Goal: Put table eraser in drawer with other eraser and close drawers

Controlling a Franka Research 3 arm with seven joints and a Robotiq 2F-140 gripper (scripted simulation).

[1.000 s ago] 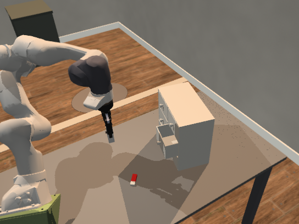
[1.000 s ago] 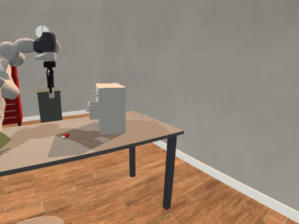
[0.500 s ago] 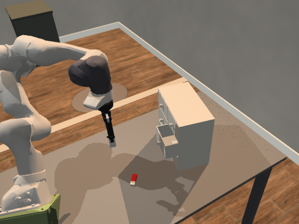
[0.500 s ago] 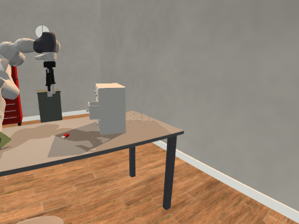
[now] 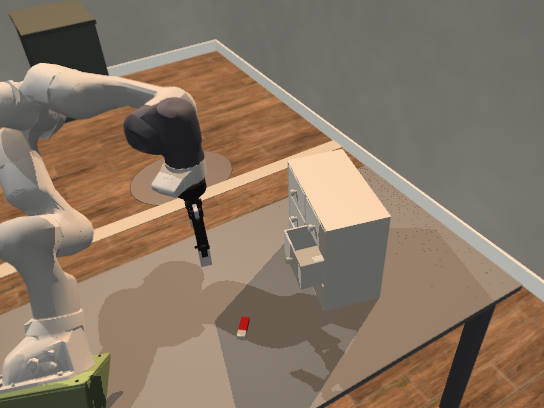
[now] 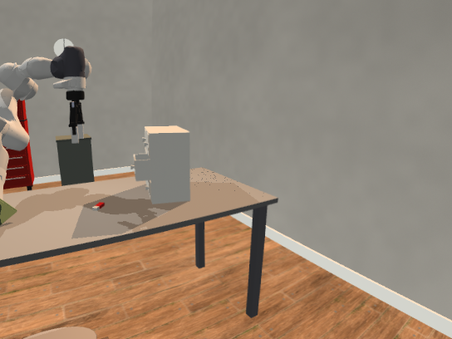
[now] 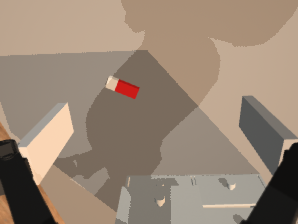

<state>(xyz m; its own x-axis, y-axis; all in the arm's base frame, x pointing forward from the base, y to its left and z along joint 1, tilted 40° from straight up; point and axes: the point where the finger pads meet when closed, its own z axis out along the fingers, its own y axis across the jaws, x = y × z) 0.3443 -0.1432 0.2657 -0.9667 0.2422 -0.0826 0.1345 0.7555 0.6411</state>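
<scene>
We are hovering our gripper [image 6: 75, 139] high above the worktop [image 6: 233, 192], with a red eraser [image 6: 99, 205] lying near the chest [image 6: 170, 166].

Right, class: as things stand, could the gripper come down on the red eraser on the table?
Probably yes. The eraser lies alone on the table, apart from the chest; the gripper hangs above with fingers wide open and empty.
</scene>
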